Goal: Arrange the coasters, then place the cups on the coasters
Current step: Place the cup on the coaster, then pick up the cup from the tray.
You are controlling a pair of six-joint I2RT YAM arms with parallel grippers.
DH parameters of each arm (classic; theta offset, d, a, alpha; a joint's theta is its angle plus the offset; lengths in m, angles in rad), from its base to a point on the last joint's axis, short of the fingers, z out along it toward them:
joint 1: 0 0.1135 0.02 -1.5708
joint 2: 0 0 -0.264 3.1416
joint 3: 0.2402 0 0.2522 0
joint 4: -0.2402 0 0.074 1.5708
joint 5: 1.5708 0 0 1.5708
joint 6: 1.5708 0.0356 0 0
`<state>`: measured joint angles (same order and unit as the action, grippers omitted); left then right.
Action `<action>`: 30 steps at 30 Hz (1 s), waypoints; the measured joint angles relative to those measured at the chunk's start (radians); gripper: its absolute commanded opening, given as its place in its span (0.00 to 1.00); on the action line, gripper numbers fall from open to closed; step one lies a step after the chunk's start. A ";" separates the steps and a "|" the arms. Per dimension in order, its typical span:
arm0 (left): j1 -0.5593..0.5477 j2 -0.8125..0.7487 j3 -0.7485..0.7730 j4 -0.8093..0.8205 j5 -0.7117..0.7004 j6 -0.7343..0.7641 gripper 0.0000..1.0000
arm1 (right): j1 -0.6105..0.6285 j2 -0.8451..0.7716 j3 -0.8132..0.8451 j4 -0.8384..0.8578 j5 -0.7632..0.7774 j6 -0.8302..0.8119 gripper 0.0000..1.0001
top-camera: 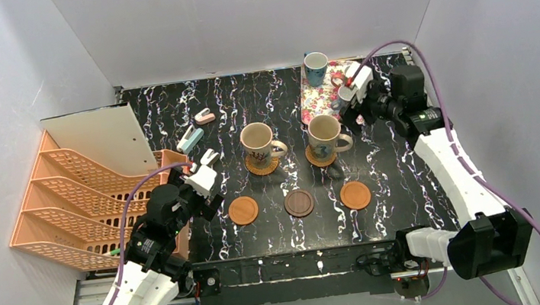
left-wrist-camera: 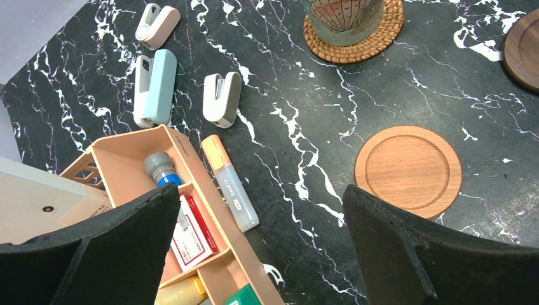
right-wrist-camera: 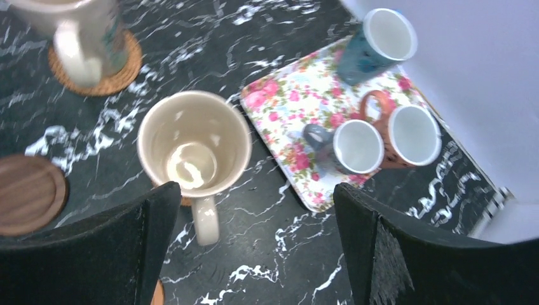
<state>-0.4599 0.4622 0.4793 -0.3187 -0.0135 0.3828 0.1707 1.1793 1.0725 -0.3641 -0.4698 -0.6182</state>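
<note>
Coasters: five. Two woven ones sit mid-frame in the top view, left woven coaster (top-camera: 262, 169) and right woven coaster (top-camera: 318, 159). Each has a mug standing on it: left beige mug (top-camera: 256, 140), right beige mug (top-camera: 323, 132). The row below them is all bare: orange-brown coaster (top-camera: 243, 210), dark coaster (top-camera: 299, 203), second orange-brown coaster (top-camera: 355, 195). Cups: five, the two beige plus three small ones on the floral tray (top-camera: 315, 101) at upper right. The top view shows only the teal cup (top-camera: 315, 65) cleanly. The right wrist view resolves the other two — blue-handled cup (right-wrist-camera: 357, 146) just beside reddish cup (right-wrist-camera: 414, 135). The left wrist view shows three stapler-like items (left-wrist-camera: 154, 86) at upper left (the top view gives three too), plus a marker (left-wrist-camera: 230, 184) against the desk organizer (left-wrist-camera: 111, 162). Left gripper (left-wrist-camera: 260, 203) is spread wide at lower left of the top view, nothing in it. Right gripper (right-wrist-camera: 251, 203) is released too — fingers apart above the right beige mug and the tray edge, grasping nothing.
</note>
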 measured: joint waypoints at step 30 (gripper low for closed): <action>0.000 0.000 0.000 0.000 0.000 0.000 0.98 | -0.077 0.786 0.897 0.109 0.309 0.638 0.98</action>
<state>-0.4599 0.4618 0.4793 -0.3187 -0.0135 0.3828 0.0940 1.9656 1.9694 -0.2546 -0.1604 0.0196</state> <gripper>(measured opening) 0.981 0.982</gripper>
